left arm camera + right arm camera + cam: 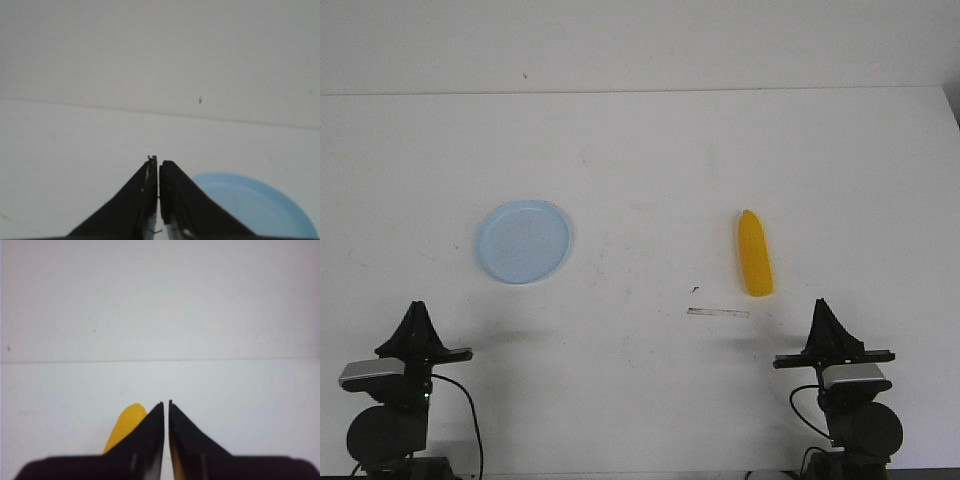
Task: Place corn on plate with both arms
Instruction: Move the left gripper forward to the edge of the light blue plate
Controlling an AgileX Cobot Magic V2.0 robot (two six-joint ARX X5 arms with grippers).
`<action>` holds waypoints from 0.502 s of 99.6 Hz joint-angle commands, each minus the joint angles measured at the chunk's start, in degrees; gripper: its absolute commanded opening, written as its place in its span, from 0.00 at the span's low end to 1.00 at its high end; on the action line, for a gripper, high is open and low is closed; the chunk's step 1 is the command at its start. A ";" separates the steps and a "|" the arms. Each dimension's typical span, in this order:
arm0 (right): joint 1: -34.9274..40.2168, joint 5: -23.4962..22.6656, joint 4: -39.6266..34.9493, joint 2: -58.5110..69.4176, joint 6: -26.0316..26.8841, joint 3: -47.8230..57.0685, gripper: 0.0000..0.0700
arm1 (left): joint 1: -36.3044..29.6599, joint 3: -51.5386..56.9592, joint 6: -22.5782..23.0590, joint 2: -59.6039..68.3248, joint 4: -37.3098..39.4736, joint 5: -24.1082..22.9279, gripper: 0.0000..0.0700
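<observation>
The yellow corn [754,253] lies on the white table right of centre, tapered tip pointing away. The pale blue plate [522,241] sits left of centre, bare. My left gripper [418,318] is shut and empty near the front left, the plate ahead and to its right; the plate's rim shows in the left wrist view [260,207] beside the shut gripper [158,162]. My right gripper [823,313] is shut and empty near the front right, the corn ahead and to its left. In the right wrist view the corn [125,429] peeks from behind the shut gripper [166,403].
A thin grey strip [718,313] and a small dark speck [695,289] lie on the table just left of the corn's near end. The table's far edge [640,92] meets a white wall.
</observation>
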 commanded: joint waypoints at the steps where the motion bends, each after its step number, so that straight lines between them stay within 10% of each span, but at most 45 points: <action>1: 0.09 0.02 0.70 0.07 -0.31 -0.07 0.02 | 0.07 4.37 2.56 2.60 1.22 -0.33 0.00; 50: 0.09 0.02 0.70 0.07 -0.28 -0.07 0.02 | -0.04 33.00 4.44 43.32 -2.62 -0.26 0.00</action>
